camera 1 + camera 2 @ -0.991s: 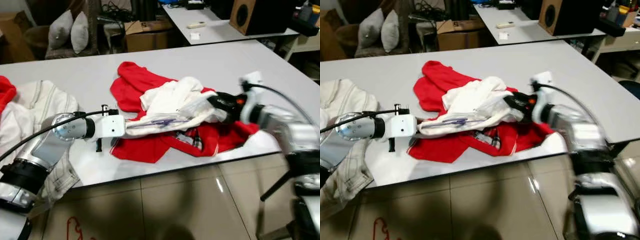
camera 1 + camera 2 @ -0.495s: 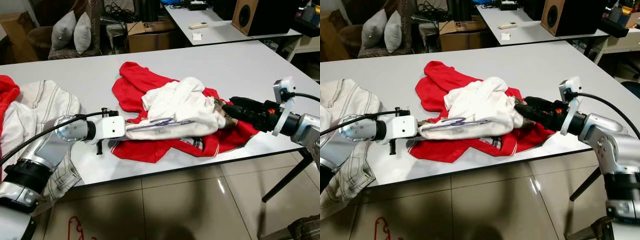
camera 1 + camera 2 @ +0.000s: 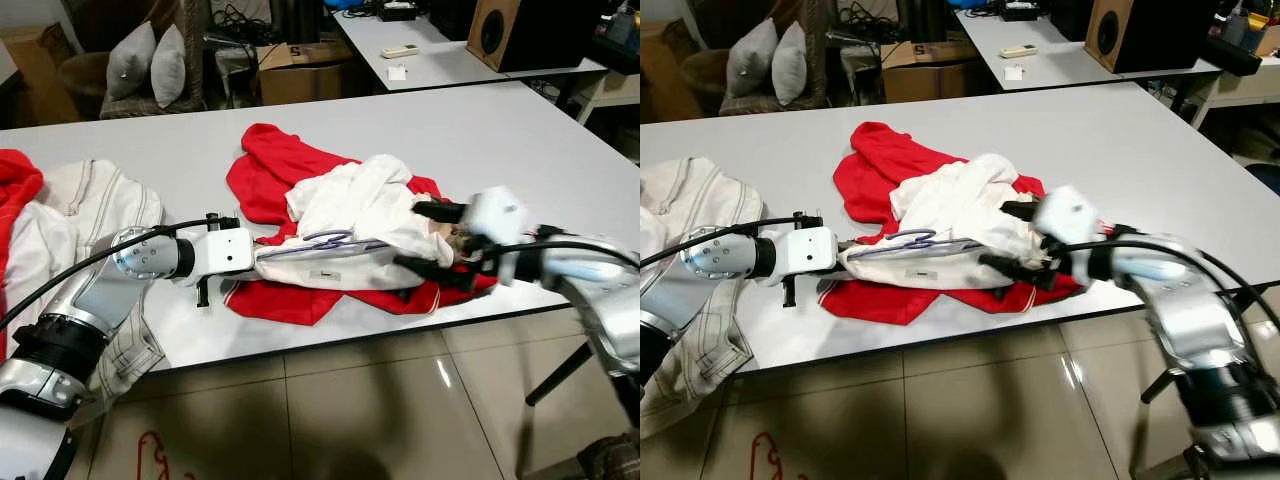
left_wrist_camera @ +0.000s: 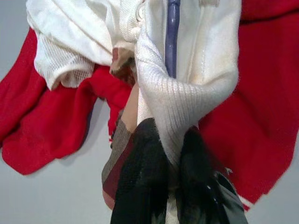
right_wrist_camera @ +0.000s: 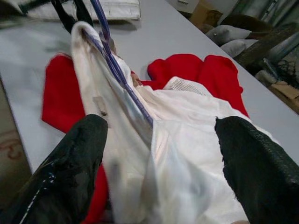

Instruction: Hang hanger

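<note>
On the table (image 3: 520, 130), a white garment (image 3: 350, 215) lies over a red one (image 3: 270, 170), a purple hanger (image 5: 117, 70) inside it. The left gripper (image 4: 170, 186) pinches the white collar at the pile's left. The right gripper (image 3: 430, 240), jaws wide, straddles its right end.

Large grey table (image 3: 480, 130) in the foreground, standing on a glossy beige tiled floor (image 3: 330, 420) with dark grout lines and soft reflections. Behind it, a second pale table (image 3: 440, 60) carrying a remote control (image 3: 393, 49) and a small white item, with a wooden speaker (image 3: 495, 30) at its right end. At the rear left, two grey cushions (image 3: 145, 62) on a dark seat, cardboard boxes (image 3: 300, 70) and tangled black cables beside them.
</note>
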You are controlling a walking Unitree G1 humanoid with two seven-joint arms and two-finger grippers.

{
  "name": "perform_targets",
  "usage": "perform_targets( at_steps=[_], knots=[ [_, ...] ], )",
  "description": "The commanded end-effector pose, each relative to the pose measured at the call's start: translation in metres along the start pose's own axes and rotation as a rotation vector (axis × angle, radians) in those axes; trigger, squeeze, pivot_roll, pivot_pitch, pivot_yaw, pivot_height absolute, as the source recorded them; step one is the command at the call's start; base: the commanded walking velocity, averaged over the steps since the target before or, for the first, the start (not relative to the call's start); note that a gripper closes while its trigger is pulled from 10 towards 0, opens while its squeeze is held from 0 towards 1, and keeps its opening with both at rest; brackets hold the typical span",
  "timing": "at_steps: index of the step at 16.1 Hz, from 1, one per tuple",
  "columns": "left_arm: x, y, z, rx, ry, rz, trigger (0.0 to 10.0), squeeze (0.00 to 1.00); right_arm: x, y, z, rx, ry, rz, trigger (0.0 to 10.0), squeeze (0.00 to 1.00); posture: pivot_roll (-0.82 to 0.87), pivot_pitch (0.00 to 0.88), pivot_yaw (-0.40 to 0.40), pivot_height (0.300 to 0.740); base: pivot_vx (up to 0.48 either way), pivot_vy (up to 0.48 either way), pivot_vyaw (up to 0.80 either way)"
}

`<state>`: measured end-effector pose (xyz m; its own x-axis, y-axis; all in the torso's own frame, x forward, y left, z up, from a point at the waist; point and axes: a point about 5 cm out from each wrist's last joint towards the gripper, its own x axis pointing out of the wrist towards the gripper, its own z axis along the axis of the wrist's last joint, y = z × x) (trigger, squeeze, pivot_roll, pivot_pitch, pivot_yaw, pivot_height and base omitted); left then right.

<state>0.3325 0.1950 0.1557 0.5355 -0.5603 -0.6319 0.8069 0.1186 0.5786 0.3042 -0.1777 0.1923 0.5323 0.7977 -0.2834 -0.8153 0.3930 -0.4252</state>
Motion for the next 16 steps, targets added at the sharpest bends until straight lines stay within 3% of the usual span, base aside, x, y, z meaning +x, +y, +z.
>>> perform_targets(
  at_steps=[1,4,5,6,7,11,13,16],
  knots=[
    [-0.007,0.011,0.008,0.046,-0.014,0.029,0.0,0.0,0.008,-0.003,0.0,-0.067,0.022,-0.012,10.0,0.0,0.05,0.0,0.083,0.74,0.0,0.0,0.0],
    [-0.01,0.011,0.015,0.096,-0.028,0.029,0.0,0.0,0.024,-0.005,0.003,-0.074,-0.003,0.034,10.0,0.0,0.06,0.0,0.079,0.74,0.0,0.0,0.0],
    [-0.01,0.011,0.016,0.103,-0.028,0.027,0.0,0.0,0.026,-0.005,0.002,-0.078,0.002,0.045,8.2,0.0,0.06,0.0,0.078,0.74,0.0,0.0,0.0],
    [-0.01,0.01,0.017,0.114,-0.027,0.025,0.0,0.0,0.033,-0.006,0.004,-0.066,-0.011,0.069,3.5,0.0,0.07,0.0,0.076,0.74,0.0,0.0,0.0],
    [-0.011,0.009,0.018,0.132,-0.018,0.023,0.0,0.0,0.045,-0.006,0.007,-0.031,-0.038,0.108,0.0,0.0,0.07,0.0,0.072,0.74,0.0,0.0,0.0],
    [-0.013,0.008,0.019,0.138,-0.012,0.024,0.0,0.0,0.059,-0.007,0.009,-0.036,-0.035,0.171,0.0,0.0,0.09,0.0,0.064,0.74,0.0,0.0,0.0],
    [-0.013,0.008,0.019,0.133,-0.009,0.024,0.0,0.0,0.064,-0.004,0.012,-0.026,-0.042,0.208,1.4,0.0,0.09,0.0,0.065,0.74,0.0,0.0,0.0],
    [-0.011,0.008,0.021,0.137,-0.013,0.024,0.0,0.0,0.075,0.001,0.011,-0.021,-0.043,0.223,1.1,0.0,0.08,0.0,0.068,0.74,0.0,0.0,0.0]
  ],
)
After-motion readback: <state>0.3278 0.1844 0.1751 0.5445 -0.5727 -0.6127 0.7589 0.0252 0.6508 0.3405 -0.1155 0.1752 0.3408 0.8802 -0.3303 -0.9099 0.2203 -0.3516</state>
